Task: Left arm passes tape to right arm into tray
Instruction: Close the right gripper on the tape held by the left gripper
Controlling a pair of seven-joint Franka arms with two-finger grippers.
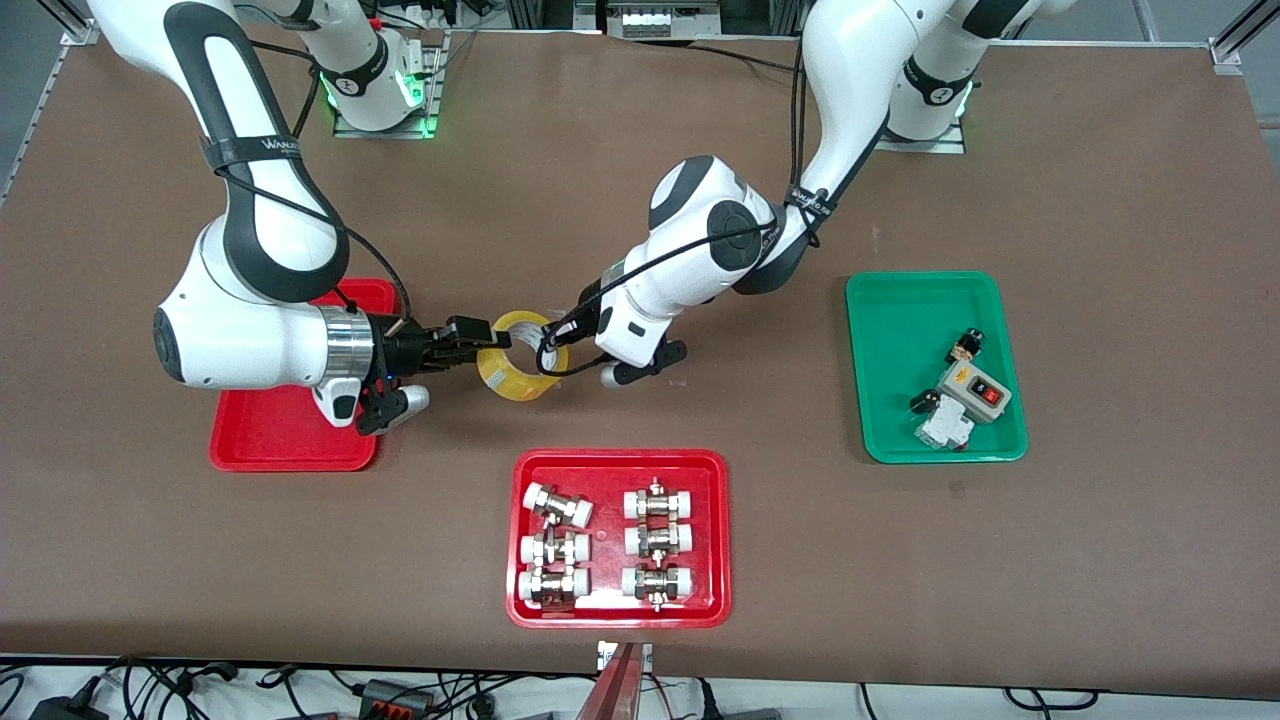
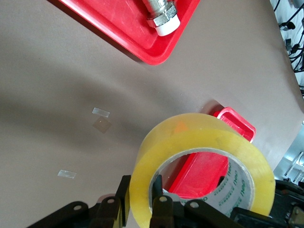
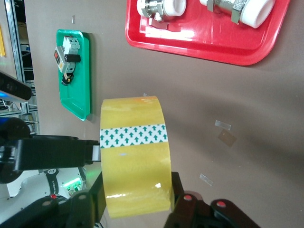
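I am the pair of arms at the brown table (image 1: 640, 130), and between us, up in the air over the bare tabletop, hangs the ring-shaped roll of translucent yellow packing tape (image 1: 522, 356). My left end effector (image 1: 556, 350), reaching in from the left arm's end, is clamped on the roll's wall, one finger (image 2: 159, 202) inside the wide centre hole and the other on the outer face. My right end effector (image 1: 478, 345), reaching across from the right arm's end, is closing on the facing edge of the same roll, its black fingers (image 3: 183, 199) still open around the yellow band, so only my left one grips the tape for now. In the right wrist view the roll stands on edge, with a white strip of green arrows (image 3: 133, 135) running across its outer face. The shallow plain red plastic tray (image 1: 265, 440) lies under my right wrist, toward the right arm's end of the table, and the tape is beside it, not over it. Nearer to the front camera than the tape sits a second red tray (image 1: 618, 465) holding six metal fittings with white caps (image 1: 657, 543) in two rows. Toward the left arm's end lies a green rectangular tray (image 1: 900, 320) with a grey switch box (image 1: 972, 390) and a few small parts. Small scraps of clear tape (image 2: 100, 112) are stuck to the table.
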